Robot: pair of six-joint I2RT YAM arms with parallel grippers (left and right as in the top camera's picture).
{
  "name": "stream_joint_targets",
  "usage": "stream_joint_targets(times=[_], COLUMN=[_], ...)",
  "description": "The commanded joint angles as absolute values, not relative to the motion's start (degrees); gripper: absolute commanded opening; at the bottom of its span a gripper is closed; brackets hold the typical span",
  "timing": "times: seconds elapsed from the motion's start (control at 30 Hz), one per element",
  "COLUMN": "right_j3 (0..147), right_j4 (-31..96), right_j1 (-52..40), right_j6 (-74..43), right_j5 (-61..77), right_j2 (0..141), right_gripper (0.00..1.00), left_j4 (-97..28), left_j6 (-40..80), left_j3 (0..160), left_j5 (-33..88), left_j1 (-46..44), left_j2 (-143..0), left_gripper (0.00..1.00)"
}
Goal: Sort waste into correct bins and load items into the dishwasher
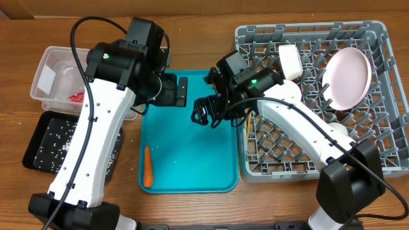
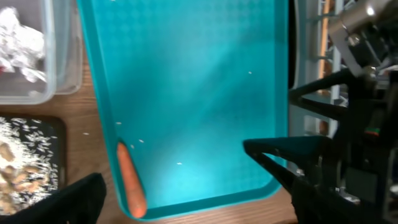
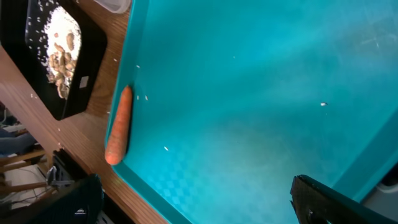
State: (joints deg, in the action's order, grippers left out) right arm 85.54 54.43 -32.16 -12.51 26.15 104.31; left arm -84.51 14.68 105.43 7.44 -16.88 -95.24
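Both arms hang over the teal tray (image 1: 192,147) in the middle of the wooden tabletop (image 1: 204,29). The left claw (image 1: 176,91) sits above the tray's far left corner, its fingers spread wide with nothing between them. The right claw (image 1: 206,114) is just beside it, over the far half of the tray. It too is released and empty, and its wrist view shows only bare teal between the two dark fingers.

The carrot (image 1: 147,166) lies on the tray along its left wall, near the corner closest to the robot. It is well apart from both claws. A few loose grains (image 2: 179,163) are scattered on the teal surface around it.

Left of the tray stand the two bins. The clear tub (image 1: 43,75) is the farther one and holds the red-and-white wrapper (image 1: 77,97) and the crumpled napkin (image 2: 18,37). The black tray (image 1: 33,148) lies nearer the robot and is covered with whitish scraps (image 1: 61,137) and some tan bits.

On the right, the grey dish rack (image 1: 383,96) touches the teal tray's right edge. A large pale plate (image 1: 348,76) stands tilted among the pegs at the rack's far right — a small white bowl (image 1: 291,61) rests on its side toward the far left of the rack, beside the right arm's forearm.
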Motion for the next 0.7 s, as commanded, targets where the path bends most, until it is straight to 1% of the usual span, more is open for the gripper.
stream_joint_targets(times=[0.0,0.13,0.23,0.33,0.43,0.57,0.6,0.67], right_j3=[86.26,86.26,86.24,86.21,86.21,86.21,86.21,86.21], right_j4=[53.89,55.13,56.53,56.10,55.13,54.43,54.26,53.67], right_j1=[-31.81,-31.81,-31.81,-31.81,-31.81,-31.81,-31.81,-31.81], right_j6=[-13.37,-13.37,-13.34,-13.37,-13.63,-13.82,-13.82,-13.82], right_j5=[27.11,27.09,27.05,27.07,27.09,27.09,27.09,27.11], right_j2=[104.05,104.05,104.05,104.05,104.05,104.05,104.05,104.05], right_gripper=[1.00,1.00,1.00,1.00,0.99,0.88,0.84,0.81], left_j4=[-84.77,-85.23,-84.31,-83.26,-82.70,-82.63,-82.59,-82.02], left_j6=[14.81,15.88,15.92,15.92,15.88,15.62,15.07,14.96], left_j3=[106.54,106.54,106.54,106.54,106.28,105.78,105.78,105.78], left_j5=[10.00,4.25,0.67,0.67,0.62,0.58,0.54,-0.86], left_j1=[-17.80,-18.02,-17.69,-17.54,-17.54,-17.54,-17.54,-17.54], left_j2=[-94.39,-94.39,-94.39,-94.39,-94.43,-94.91,-95.24,-95.61], left_gripper=[0.90,0.89,0.94,1.00,1.00,1.00,1.00,1.00])
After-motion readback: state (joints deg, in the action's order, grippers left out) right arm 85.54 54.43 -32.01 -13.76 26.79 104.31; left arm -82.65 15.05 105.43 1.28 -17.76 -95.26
